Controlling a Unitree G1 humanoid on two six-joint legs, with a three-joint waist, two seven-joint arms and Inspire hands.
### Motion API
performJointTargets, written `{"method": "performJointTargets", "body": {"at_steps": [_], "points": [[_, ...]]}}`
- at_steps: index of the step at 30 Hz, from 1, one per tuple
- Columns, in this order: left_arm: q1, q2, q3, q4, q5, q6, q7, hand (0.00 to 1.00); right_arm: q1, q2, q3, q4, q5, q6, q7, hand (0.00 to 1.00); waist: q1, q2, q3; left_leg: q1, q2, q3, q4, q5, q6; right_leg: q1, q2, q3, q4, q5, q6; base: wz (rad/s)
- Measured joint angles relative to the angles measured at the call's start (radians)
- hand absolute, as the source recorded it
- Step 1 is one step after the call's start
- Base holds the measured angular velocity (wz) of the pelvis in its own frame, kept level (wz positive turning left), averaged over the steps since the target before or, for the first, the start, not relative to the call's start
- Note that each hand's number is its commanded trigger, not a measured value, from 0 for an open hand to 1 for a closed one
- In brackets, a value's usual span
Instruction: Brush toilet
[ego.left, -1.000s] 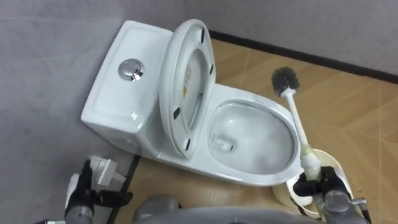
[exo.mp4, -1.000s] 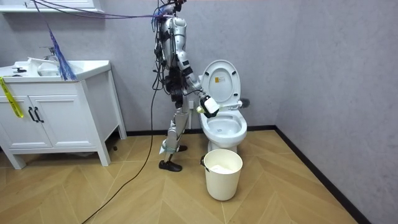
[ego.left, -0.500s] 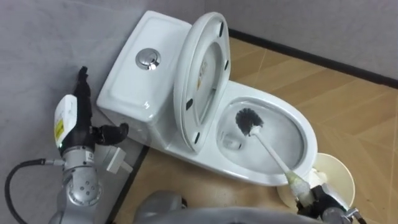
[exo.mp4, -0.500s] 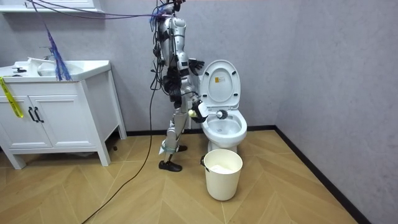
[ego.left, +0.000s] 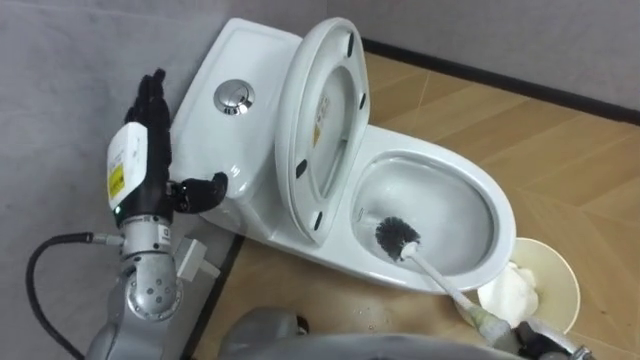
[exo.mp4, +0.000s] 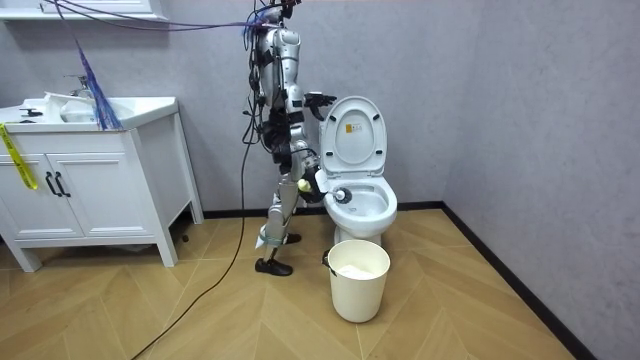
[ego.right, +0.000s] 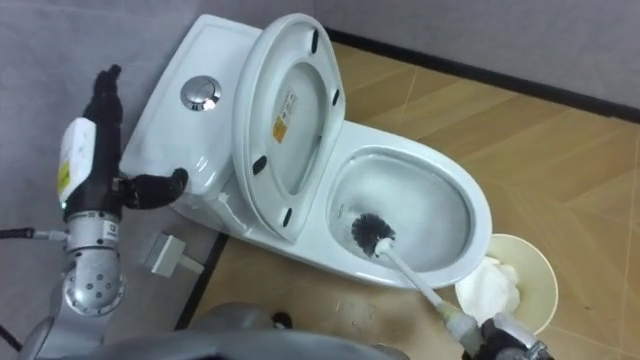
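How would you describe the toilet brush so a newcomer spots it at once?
Find the white toilet with its lid raised. Inside the bowl sits the toilet brush: a dark round bristle head on a thin white handle slanting out over the rim toward the lower right. It is the only dark thing in the white bowl.

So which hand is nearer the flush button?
Left. The left hand is beside the tank, near the flush button; the right hand holds the brush past the bowl.
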Motion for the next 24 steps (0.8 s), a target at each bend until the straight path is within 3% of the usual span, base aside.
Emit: {"method": "performJointTargets", "body": {"at_steps": [9, 12, 14, 17, 20, 24], "points": [[-0.072, 0.02, -0.04, 0.188, -0.01, -0.003, -0.021, 0.0, -0.074, -0.03, 0.002, -0.005, -0.096, 0.0, -0.04, 1.0, -0.011, 0.015, -0.0018, -0.086, 0.008, 0.009, 0.036, 0.004, 0.005, -0.099, -0.008, 0.012, 0.062, -0.002, -0.003, -0.02], [-0.113, 0.039, -0.077, 0.227, -0.031, -0.031, -0.011, 0.0, -0.107, -0.06, 0.026, -0.011, -0.129, 0.001, -0.101, 1.0, -0.009, 0.027, 0.0053, -0.145, 0.011, 0.015, 0.068, 0.007, 0.01, -0.157, -0.017, 0.008, 0.112, -0.004, -0.006, -0.01], [-0.152, 0.042, -0.09, 0.271, -0.03, -0.066, 0.004, 0.0, -0.157, -0.087, 0.044, -0.007, -0.186, 0.003, -0.128, 1.0, 0.019, 0.033, 0.0165, -0.196, 0.015, 0.022, 0.085, 0.013, 0.018, -0.228, -0.03, 0.015, 0.161, -0.006, -0.009, -0.14], [-0.21, 0.052, -0.119, 0.305, -0.033, -0.088, 0.003, 0.0, -0.221, -0.136, 0.073, -0.008, -0.23, -0.008, -0.169, 1.0, 0.038, 0.048, 0.0181, -0.268, 0.005, 0.029, 0.12, 0.019, 0.028, -0.314, -0.055, 0.025, 0.232, -0.026, -0.017, -0.09], [-0.268, 0.068, -0.138, 0.318, -0.033, -0.098, 0.006, 0.0, -0.295, -0.175, 0.102, -0.015, -0.286, -0.009, -0.213, 1.0, 0.058, 0.047, 0.0195, -0.348, 0.0, 0.045, 0.151, 0.024, 0.035, -0.419, -0.09, 0.029, 0.331, -0.048, -0.027, -0.05], [-0.324, 0.073, -0.162, 0.321, -0.039, -0.099, 0.03, 0.0, -0.37, -0.225, 0.148, -0.03, -0.307, -0.007, -0.263, 1.0, 0.08, 0.042, 0.0253, -0.431, 0.0, 0.068, 0.19, 0.034, 0.042, -0.526, -0.112, 0.053, 0.405, -0.059, -0.037, -0.12]]}}
